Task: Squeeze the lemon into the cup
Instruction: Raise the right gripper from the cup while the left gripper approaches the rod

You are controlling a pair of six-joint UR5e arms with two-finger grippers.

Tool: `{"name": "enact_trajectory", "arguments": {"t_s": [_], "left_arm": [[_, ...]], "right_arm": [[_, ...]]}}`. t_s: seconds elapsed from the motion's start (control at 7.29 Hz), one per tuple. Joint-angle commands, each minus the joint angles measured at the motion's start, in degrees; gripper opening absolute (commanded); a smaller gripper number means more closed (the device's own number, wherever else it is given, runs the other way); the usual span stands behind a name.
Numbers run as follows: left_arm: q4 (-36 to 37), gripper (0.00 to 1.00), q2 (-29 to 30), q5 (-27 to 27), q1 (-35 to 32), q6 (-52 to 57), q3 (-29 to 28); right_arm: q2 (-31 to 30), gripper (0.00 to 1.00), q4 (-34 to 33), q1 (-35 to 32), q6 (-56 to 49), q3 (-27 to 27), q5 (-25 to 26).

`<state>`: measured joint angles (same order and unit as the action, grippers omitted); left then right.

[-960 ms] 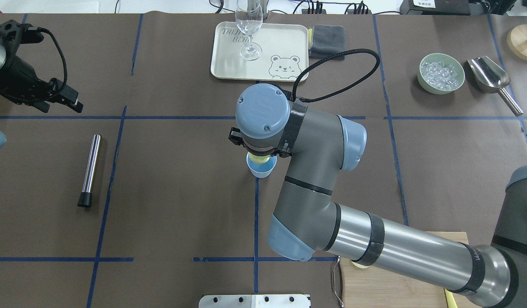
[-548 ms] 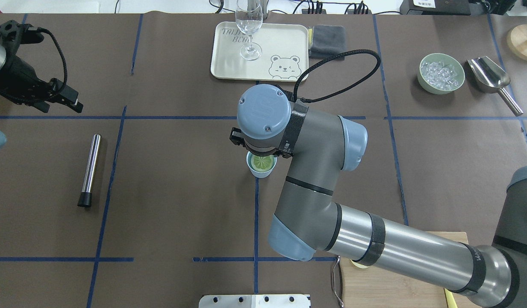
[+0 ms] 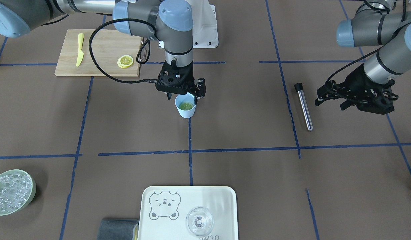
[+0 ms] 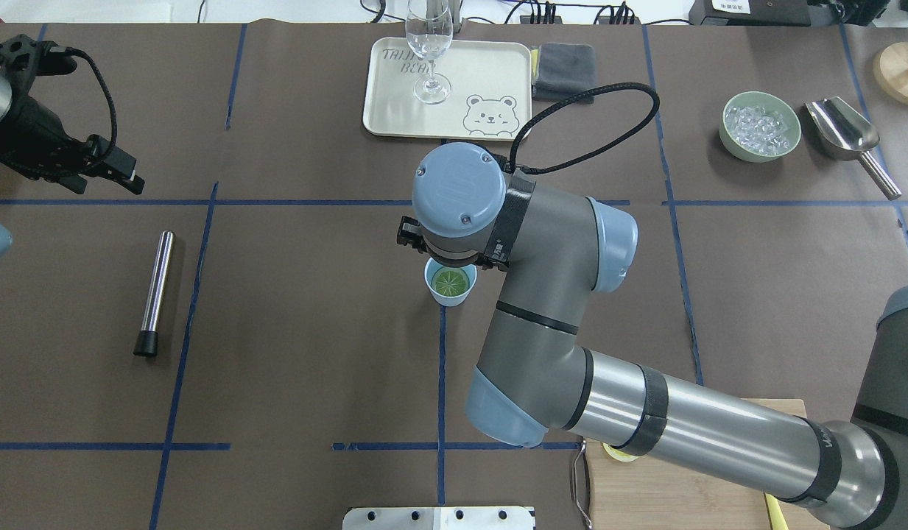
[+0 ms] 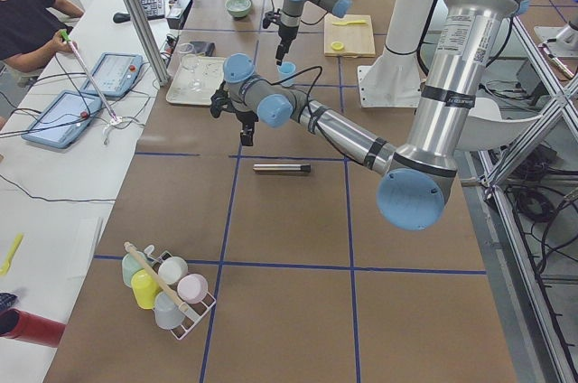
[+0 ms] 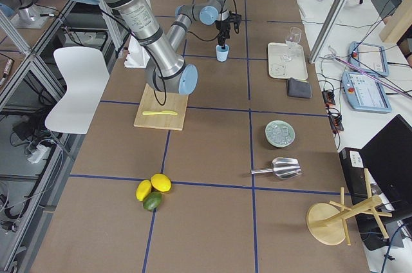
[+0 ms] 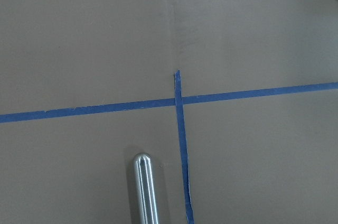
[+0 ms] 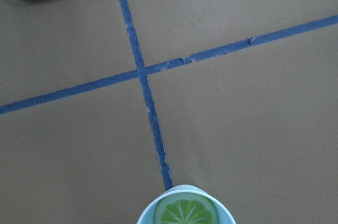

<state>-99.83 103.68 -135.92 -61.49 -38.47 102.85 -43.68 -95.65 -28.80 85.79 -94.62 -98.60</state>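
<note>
The light-blue cup (image 3: 186, 112) stands at mid-table on a blue tape line; it also shows in the overhead view (image 4: 448, 297) and at the bottom of the right wrist view (image 8: 224, 214). A lemon slice (image 3: 186, 106) lies flat inside it, looking greenish in the overhead view (image 4: 451, 281) and the right wrist view (image 8: 185, 212). My right gripper (image 3: 183, 96) hangs just above the cup's rim, open and empty. A second lemon slice (image 3: 125, 61) lies on the wooden board (image 3: 98, 51). My left gripper (image 3: 330, 102) hovers open and empty at the table's far left (image 4: 104, 184).
A steel rod with a black tip (image 4: 154, 291) lies near the left gripper. A cream tray (image 4: 490, 73) with a stemmed glass (image 4: 429, 51) and a grey cloth (image 4: 564, 68) are at the back. A bowl of ice (image 4: 761, 125) and a scoop (image 4: 844, 132) are back right. A yellow knife (image 3: 79, 48) lies on the board.
The lemon slice left the right gripper's fingers and dropped flat into the cup. The right wrist shifted slightly right. The left arm stayed still.
</note>
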Motion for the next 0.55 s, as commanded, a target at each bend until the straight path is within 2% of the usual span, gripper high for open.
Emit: {"name": "enact_trajectory", "arguments": {"t_s": [0.0,0.14,0.41], "left_arm": [[0.33,1.00,0.21,0.13,1.88,-0.03,-0.88],[0.68,1.00,-0.14,0.21,2.77,-0.12,-1.68],[1.82,1.00,-0.32,0.04,3.82,-5.78,-3.95]], "right_arm": [[-6.72,1.00,0.02,-5.52,-5.41,-7.97,-3.85],[-11.03,1.00,0.02,-10.00,-10.33,-11.51,-8.05],[-14.58,1.00,0.11,-15.91,-20.00,-12.34,-11.77]]}}
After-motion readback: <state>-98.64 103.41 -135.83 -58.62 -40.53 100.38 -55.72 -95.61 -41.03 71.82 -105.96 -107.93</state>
